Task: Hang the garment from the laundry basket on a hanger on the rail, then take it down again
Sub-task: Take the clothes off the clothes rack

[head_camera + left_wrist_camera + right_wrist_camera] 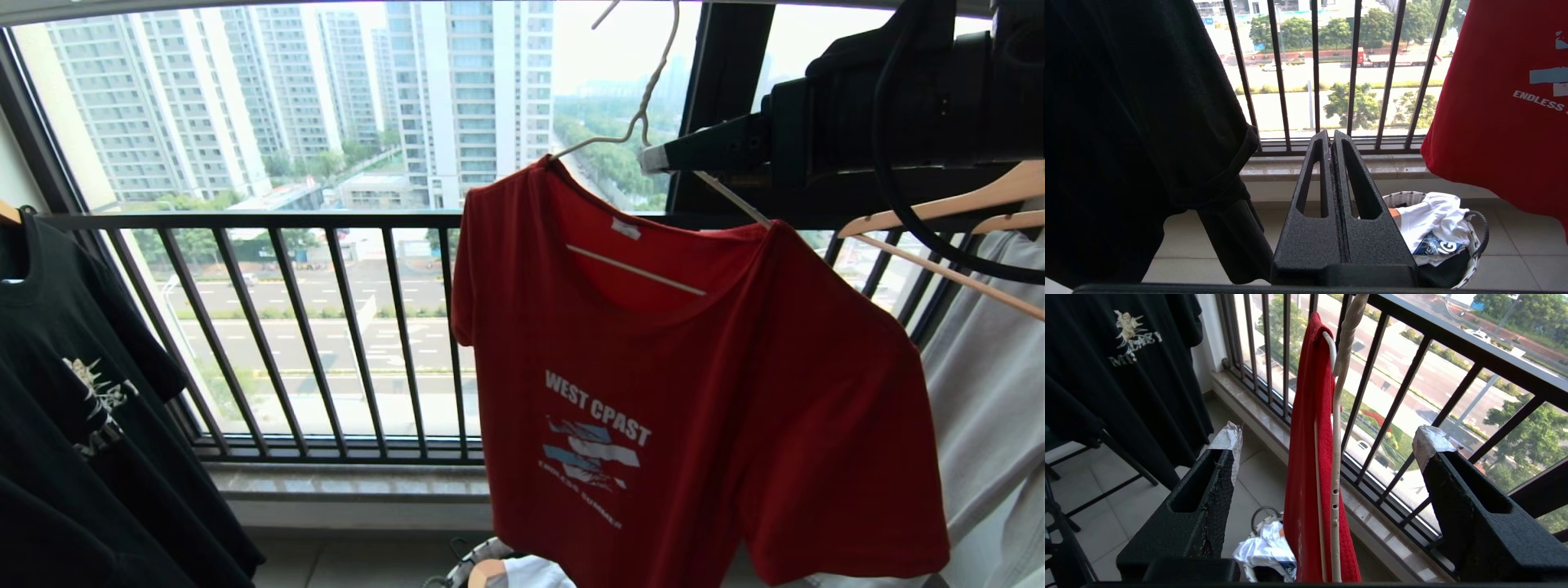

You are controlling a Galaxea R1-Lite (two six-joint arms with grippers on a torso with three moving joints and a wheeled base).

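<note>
Close in front of the head camera, at the upper right, the right gripper (1327, 445) is raised level with the top of the white wire hanger (645, 114). Its fingers (1208, 498) stand wide apart, one on each side of the hanger's wire, and grip nothing; pale tape wraps their tips. Lower down, the left gripper (1331, 141) points toward the window with its fingers pressed together and empty.

Just beyond the right gripper, the red "WEST COAST" T-shirt (678, 384) hangs on the wire hanger, tilted so that its right shoulder sits lower. The hanger's hook runs up out of the head view, so what it hangs from cannot be seen. Below the shirt, on the tiled floor (1515, 253), stands the laundry basket (1474, 228) with its white patterned rim and black loop handle; a white printed garment (1433, 228) lies in it.

To the left hangs a black printed T-shirt (73, 392). To the right, light wooden hangers (963, 204) carry a pale grey garment (988, 392).

Behind it all, the black barred window railing (310, 327) stands on a stone sill (351, 482), with a road, trees and tall apartment blocks (245, 90) outside.
</note>
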